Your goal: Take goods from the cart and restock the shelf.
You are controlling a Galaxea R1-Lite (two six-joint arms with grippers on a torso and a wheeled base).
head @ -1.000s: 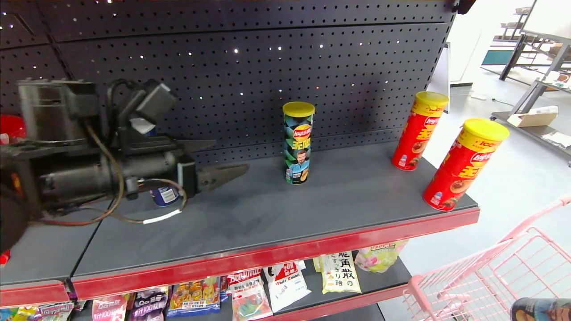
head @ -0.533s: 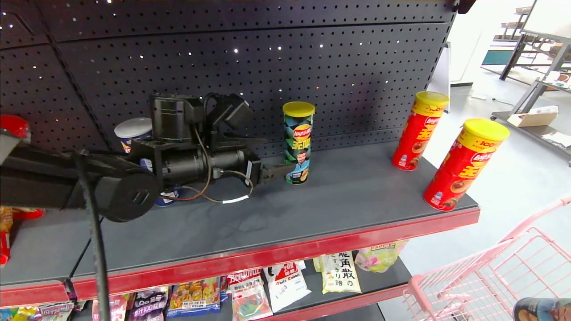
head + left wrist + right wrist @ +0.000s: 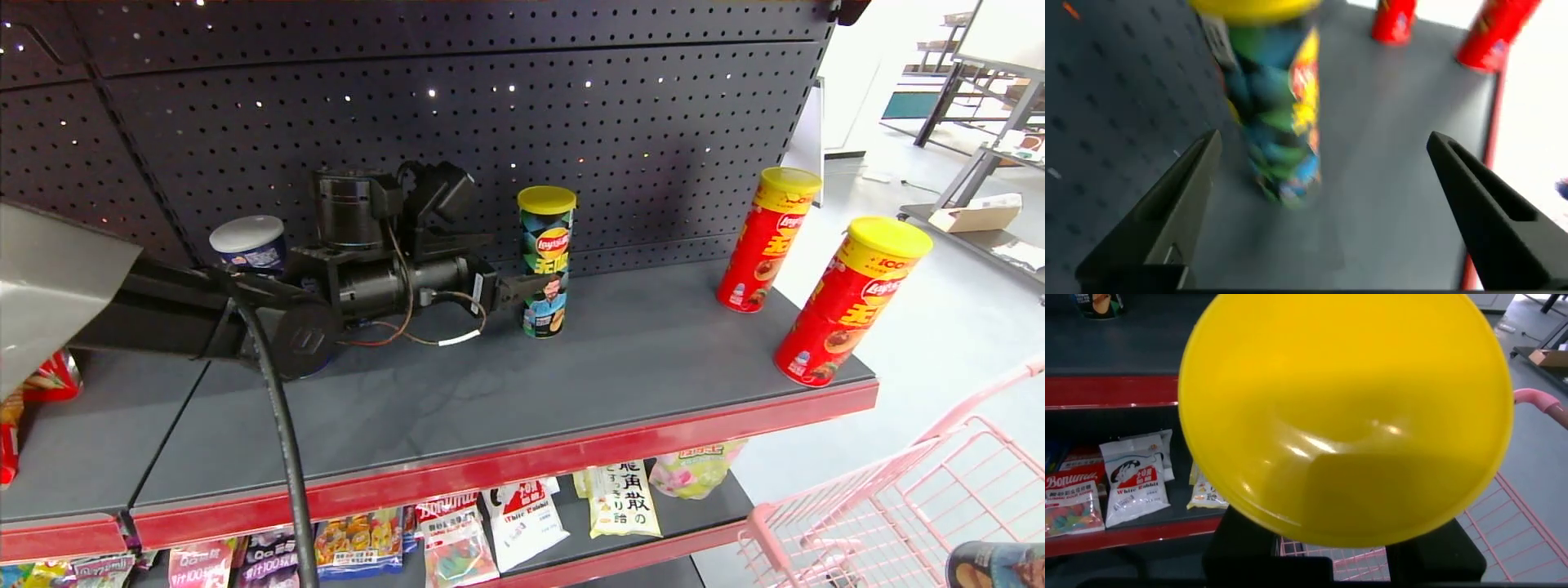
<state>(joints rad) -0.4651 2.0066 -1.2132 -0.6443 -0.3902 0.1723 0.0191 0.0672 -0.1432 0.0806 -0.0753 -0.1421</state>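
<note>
Left gripper (image 3: 535, 287) at green can (image 3: 545, 261) on shelf (image 3: 490, 408)
Its jaws are released wide, the can just before them near the shelf's back edge; over the pink cart (image 3: 865, 469), the right gripper (image 3: 1343, 559) grasps a yellow-lidded can (image 3: 1347, 416).

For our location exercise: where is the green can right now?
In the head view, the green can stands on the shelf by the pegboard, between the blue tub at left and two red cans at right.

The head view looks down over the shelf (image 3: 490, 392); both wrist views sit close, the left sharing its green can (image 3: 546, 261).
</note>
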